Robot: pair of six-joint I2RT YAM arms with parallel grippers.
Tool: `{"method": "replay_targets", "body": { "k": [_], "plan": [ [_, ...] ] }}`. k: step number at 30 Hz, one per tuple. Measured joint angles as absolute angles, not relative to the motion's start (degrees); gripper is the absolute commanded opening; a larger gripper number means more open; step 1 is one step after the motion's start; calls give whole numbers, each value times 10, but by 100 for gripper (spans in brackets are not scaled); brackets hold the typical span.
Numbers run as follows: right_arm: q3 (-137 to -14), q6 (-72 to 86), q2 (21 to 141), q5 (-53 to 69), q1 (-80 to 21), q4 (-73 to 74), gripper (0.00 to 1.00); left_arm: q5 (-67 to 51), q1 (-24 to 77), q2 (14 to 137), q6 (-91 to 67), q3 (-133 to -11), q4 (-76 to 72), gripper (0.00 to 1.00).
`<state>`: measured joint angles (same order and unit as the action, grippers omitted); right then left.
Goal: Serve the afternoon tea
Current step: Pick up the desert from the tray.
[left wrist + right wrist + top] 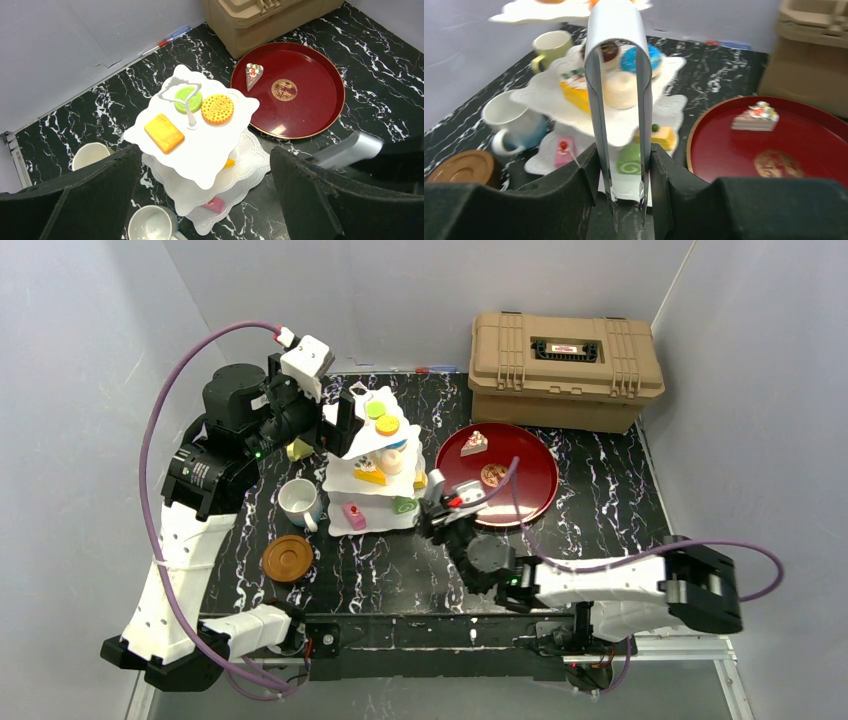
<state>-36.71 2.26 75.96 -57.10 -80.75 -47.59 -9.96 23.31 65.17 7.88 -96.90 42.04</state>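
The white three-tier cake stand point(375, 465) holds several toy pastries, with a yellow biscuit point(163, 132), a green one point(188, 99) and an orange one point(217, 108) on its top tier. My left gripper point(202, 165) hovers open above the stand, touching nothing. My right gripper point(624, 160) sits just right of the stand's base, shut on silver tongs point(616, 30). A green roll point(629, 160) on the bottom tier shows between the tong arms. Left of the stand are a white mug point(298, 502), a pale yellow-green mug point(551, 45) and a brown coaster point(287, 557).
A round red tray point(520, 455) right of the stand carries only a cake slice point(474, 443). A tan ribbed case point(563, 368) stands at the back right. Grey walls enclose the black marbled table.
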Motion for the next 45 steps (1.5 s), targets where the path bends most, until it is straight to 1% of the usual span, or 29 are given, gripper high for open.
{"method": "replay_targets", "body": {
  "k": [4, 6, 9, 14, 16, 19, 22, 28, 31, 37, 45],
  "plan": [
    [-335, 54, 667, -582, -761, -403, 20, -101, 233, 652, 74, -969, 420, 99],
    [-330, 72, 635, -578, -704, -365, 20, -103, 233, 652, 72, -969, 420, 99],
    [-334, 89, 623, -558, -612, -329, 20, -106, 233, 652, 70, -969, 420, 99],
    [-388, 102, 683, -512, -500, -282, 21, -106, 233, 652, 69, -969, 420, 99],
    [-416, 108, 721, -488, -467, -279, 24, -106, 233, 652, 69, -969, 420, 99],
    [-441, 117, 768, -465, -433, -284, 24, -106, 233, 652, 69, -969, 420, 99],
    [-457, 122, 815, -458, -414, -303, 25, -106, 233, 652, 69, -969, 420, 99],
    [-478, 121, 899, -448, -411, -368, 25, -106, 233, 652, 70, -967, 420, 99],
    [-503, 117, 931, -443, -412, -392, 30, -106, 233, 652, 70, -965, 420, 99],
    [-546, 100, 962, -441, -412, -433, 38, -105, 233, 652, 72, -961, 419, 99],
    [-557, 88, 990, -449, -414, -452, 37, -105, 233, 652, 76, -961, 417, 99]
  ]
}}
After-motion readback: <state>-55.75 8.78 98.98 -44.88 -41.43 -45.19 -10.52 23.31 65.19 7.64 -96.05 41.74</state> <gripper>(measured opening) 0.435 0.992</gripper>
